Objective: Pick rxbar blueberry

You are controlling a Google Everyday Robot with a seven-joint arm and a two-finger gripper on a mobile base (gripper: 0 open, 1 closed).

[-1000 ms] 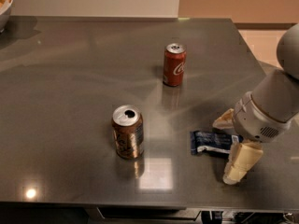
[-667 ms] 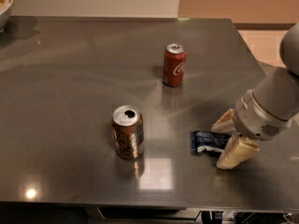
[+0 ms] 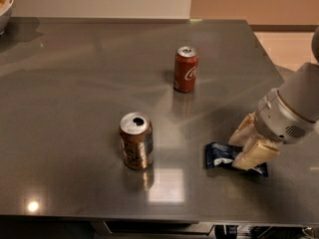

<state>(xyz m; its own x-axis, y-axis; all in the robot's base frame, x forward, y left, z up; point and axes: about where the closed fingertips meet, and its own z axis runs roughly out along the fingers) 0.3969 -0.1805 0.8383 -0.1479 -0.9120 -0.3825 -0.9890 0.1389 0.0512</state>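
The rxbar blueberry (image 3: 219, 156), a flat dark-blue wrapper with white print, lies on the grey metal table (image 3: 75, 108) at the front right. My gripper (image 3: 237, 152) reaches in from the right on a white and grey arm (image 3: 291, 113). Its two cream fingers (image 3: 255, 155) are closed on the bar's right half, one on the far side and one on the near side. The bar still rests on the table. Its right part is hidden by the fingers, with one corner showing below them.
A red cola can (image 3: 186, 69) stands upright at the table's middle back. An opened brown can (image 3: 136, 140) stands front centre, left of the bar. A bowl's edge (image 3: 5, 6) shows at the far left corner. The table's front edge runs well below the bar.
The near finger has swung in toward the far finger, closing the wide gap around the bar. The bar has shifted and turned slightly; both cans have stayed in place.
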